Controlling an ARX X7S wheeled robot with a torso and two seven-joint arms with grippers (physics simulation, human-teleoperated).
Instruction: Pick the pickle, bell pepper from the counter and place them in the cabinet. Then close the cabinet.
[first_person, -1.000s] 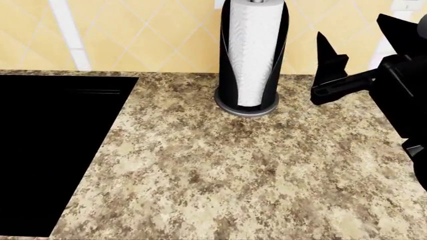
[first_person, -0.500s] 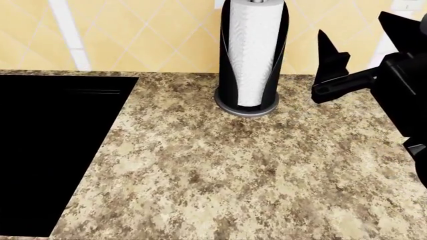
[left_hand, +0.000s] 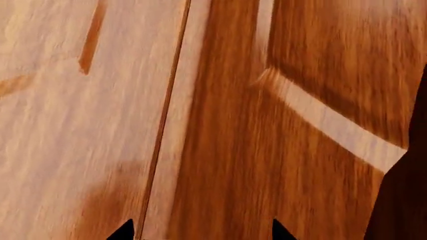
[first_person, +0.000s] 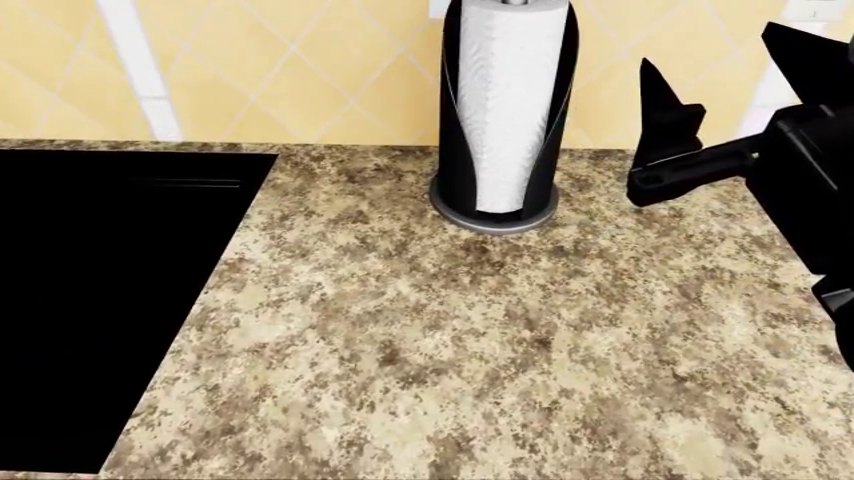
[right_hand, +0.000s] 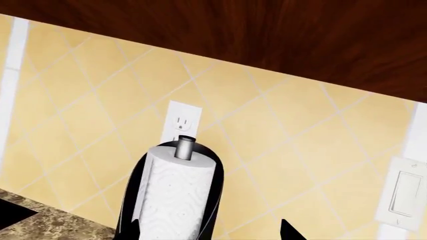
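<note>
Mostly counter (first_person: 441, 340) in head view: speckled granite fills the frame, black sink (first_person: 94, 300) cut into its left side, yellow tile backsplash (first_person: 267, 70) behind. Paper-towel roll (first_person: 505, 105) stands upright in its black holder at the back, near the wall. Right gripper (first_person: 727, 95) is raised at the right edge, above the counter and beside the roll, not touching it. Two dark fingers are well apart, so jaws read wide, with nothing between them. Right wrist view agrees: only two fingertip points at the frame edge, facing the roll (right_hand: 175, 195), a wall outlet (right_hand: 180, 122), a light switch (right_hand: 399, 192) and the dark underside of an upper cabinet (right_hand: 267, 35).

Left gripper (left_hand: 200, 232) sits close against wooden cabinet panels (left_hand: 280, 125); only two tips show, spaced apart, empty.

Pickle and bell pepper: not visible in any view, location can't be told. Counter patch in sight is bare of them. Can't tell either whether they are already stowed.

Step judged: left arm working at the cabinet, right arm holding nearly still. To do it well, bring the targets or the cabinet opening into view before committing, and keep the right arm clear of the roll, which could tip.

Hidden: cabinet door state, interior, most of the right arm, left arm in head view.
</note>
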